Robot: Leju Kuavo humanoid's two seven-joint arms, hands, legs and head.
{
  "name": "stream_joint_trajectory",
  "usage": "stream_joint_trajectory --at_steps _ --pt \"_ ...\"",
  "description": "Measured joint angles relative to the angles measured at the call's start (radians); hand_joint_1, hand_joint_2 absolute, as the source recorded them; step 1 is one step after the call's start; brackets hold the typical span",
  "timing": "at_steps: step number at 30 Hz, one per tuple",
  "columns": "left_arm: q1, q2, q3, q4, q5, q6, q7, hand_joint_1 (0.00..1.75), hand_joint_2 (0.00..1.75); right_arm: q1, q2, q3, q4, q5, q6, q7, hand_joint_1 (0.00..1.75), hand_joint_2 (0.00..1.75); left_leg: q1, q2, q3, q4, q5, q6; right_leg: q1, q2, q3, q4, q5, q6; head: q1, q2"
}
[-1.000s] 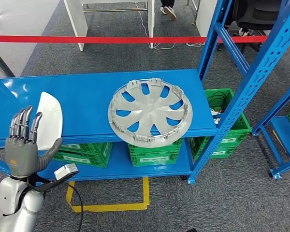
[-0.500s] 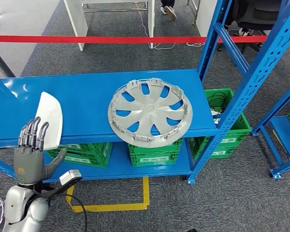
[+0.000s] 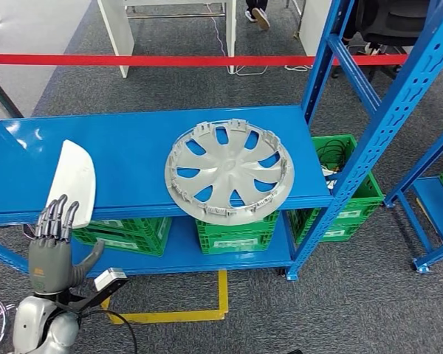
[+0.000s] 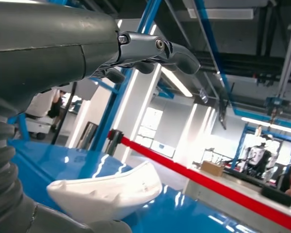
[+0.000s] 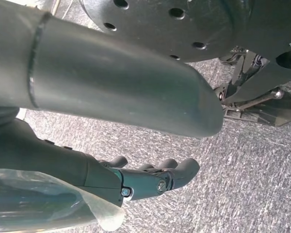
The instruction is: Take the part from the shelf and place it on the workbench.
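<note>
While the left hand (image 3: 51,251) is raised in front of the shelf's near edge, its fingers are spread and straight and the thumb stands out to the side, so it is released and holds nothing. Its fingertips are over the near end of the white part (image 3: 74,181) in view, close to it, but I cannot tell if they touch. This white curved part lies at the near left corner of the blue shelf (image 3: 130,158), and its near end reaches over the near edge. In the left wrist view the part (image 4: 107,191) rests on the glossy blue surface between the thumb and the fingers (image 4: 155,48), apart from both. The right hand (image 5: 151,177) hangs over the grey carpet with fingers stretched and together, grasping nothing.

Farther along, a silver wheel cover (image 3: 229,171) lies flat toward the right end of the shelf, overhanging the near edge a little. Green crates (image 3: 236,232) stand on the lower level. Beyond the shelf a red tape (image 3: 152,60) runs across.
</note>
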Motion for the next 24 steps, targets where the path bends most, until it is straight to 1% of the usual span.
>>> stream_joint_trajectory --at_steps 7,17,24 --pt "0.004 -0.02 0.081 0.037 -0.014 0.0 -0.013 0.0 1.75 0.002 0.0 -0.006 0.0 -0.005 -0.002 0.0 0.0 0.0 0.0 0.0 0.0 0.0 0.0 0.0 0.0 0.0 0.0 0.0 0.0 0.0 0.0 0.0" --pt "0.006 -0.02 0.216 0.088 -0.052 0.0 -0.002 0.0 1.75 0.006 0.0 -0.007 0.0 -0.007 -0.006 0.003 0.0 0.0 0.0 0.0 0.0 0.0 0.0 0.0 0.0 0.0 0.0 0.0 0.0 0.0 0.0 0.0" --pt "0.004 -0.019 0.265 0.127 -0.067 0.0 0.012 0.0 1.75 0.007 0.0 -0.007 0.0 -0.006 -0.008 0.004 0.0 0.0 0.0 0.0 0.0 0.0 0.0 0.0 0.0 0.0 0.0 0.0 0.0 0.0 0.0 0.0"
